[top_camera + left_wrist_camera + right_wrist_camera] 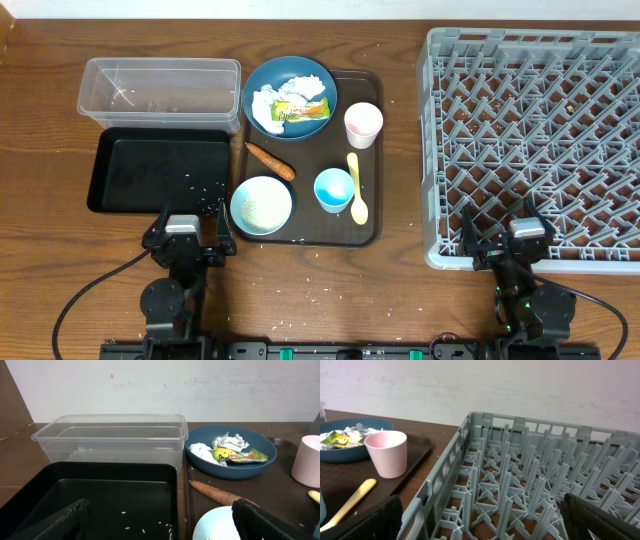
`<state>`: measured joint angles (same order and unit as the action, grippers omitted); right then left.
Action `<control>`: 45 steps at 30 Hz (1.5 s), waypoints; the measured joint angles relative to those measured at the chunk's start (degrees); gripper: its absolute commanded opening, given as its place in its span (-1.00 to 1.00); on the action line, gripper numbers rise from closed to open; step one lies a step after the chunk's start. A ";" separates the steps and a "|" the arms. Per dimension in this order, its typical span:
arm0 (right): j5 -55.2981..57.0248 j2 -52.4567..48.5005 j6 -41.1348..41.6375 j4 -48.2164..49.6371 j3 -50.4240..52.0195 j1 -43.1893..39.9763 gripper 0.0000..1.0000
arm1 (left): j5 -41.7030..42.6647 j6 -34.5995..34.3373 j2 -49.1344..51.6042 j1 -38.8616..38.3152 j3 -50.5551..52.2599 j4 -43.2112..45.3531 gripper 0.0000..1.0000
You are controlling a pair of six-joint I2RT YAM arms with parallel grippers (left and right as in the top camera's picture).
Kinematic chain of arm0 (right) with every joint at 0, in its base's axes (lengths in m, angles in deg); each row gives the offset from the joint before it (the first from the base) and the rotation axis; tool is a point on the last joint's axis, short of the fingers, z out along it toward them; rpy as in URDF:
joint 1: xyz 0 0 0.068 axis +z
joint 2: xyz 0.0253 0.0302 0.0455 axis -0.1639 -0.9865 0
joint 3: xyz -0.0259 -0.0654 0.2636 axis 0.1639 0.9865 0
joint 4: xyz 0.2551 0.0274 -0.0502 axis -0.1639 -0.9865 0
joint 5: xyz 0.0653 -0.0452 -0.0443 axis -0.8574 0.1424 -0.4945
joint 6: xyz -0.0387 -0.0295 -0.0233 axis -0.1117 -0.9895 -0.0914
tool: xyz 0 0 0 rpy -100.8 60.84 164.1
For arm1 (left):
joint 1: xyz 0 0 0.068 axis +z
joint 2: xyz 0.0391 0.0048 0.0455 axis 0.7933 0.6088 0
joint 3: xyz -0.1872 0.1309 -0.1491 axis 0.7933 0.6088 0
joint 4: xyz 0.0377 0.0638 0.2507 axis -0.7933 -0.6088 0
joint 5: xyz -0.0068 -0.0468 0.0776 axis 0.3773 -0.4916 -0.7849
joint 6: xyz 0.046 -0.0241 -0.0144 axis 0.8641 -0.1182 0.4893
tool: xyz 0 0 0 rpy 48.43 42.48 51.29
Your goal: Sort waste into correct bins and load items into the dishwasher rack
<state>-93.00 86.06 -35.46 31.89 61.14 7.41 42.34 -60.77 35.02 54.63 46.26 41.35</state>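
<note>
A dark blue plate (pixel 289 97) on the brown serving tray (pixel 372 215) holds crumpled white tissue (pixel 272 100) and a yellow-green wrapper (pixel 301 109). An orange carrot piece (pixel 270 160), a small pale bowl (pixel 261 205), a light blue cup (pixel 334 190), a pale pink cup (pixel 363 124) and a yellow spoon (pixel 356 187) also lie on the tray. The clear tub (pixel 160 86) and black tray (pixel 160 172) with rice grains (pixel 160 529) stand at the left. The grey rack (pixel 535 140) is at the right. My left gripper (pixel 188 240) is open near the black tray. My right gripper (pixel 505 243) is open at the rack's front edge.
Loose rice grains (pixel 300 296) are scattered on the wooden table in front of the brown tray. Cables run along the table's front edge by both arm bases. The rack holds nothing.
</note>
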 measured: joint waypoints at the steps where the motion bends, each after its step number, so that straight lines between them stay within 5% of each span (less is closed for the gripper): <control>1: 0.02 0.00 0.00 0.00 0.00 0.00 0.99 | 0.02 0.00 0.00 0.00 0.00 0.00 0.83; 23: 0.70 0.00 -1.16 0.70 0.00 0.00 0.98 | 0.00 0.00 0.00 0.00 0.00 0.02 0.83; 34: -1.03 0.00 0.83 17.51 -0.42 0.00 0.98 | 1.68 -8.04 0.46 0.00 -0.90 0.48 0.83; 41: -0.48 -7.85 1.73 16.76 -10.62 0.00 0.98 | 5.73 -11.67 11.93 0.00 -18.25 -2.05 0.83; 45: -0.81 -18.36 1.90 13.07 -22.45 0.00 0.98 | 7.93 -12.17 27.10 -0.09 -33.31 -7.61 0.83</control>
<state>-93.81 67.70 -33.56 44.96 38.69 7.41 50.27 -72.95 62.12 54.54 12.95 33.75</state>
